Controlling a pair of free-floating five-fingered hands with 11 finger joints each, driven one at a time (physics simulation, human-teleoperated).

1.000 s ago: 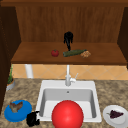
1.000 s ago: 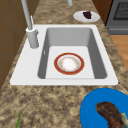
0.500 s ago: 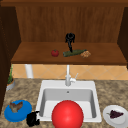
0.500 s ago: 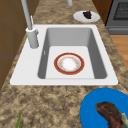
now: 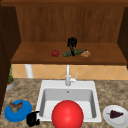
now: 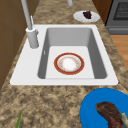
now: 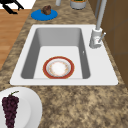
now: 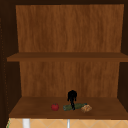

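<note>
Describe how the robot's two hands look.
Both are plain black, mechanical grippers with two fingers each, floating with no arm, wrist sleeve, cable or marking. The right hand shows at the shelf, the left hand low at the counter's front edge.

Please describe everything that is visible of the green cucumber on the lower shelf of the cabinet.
The cucumber is long, dark green and smooth-looking. It lies on its side on the lower wooden shelf, between a red tomato at its left and a brownish lumpy item at its right end. The right hand reaches down from above onto its middle, with its dark fingers crossing the cucumber's front; whether they close around it cannot be told.
</note>
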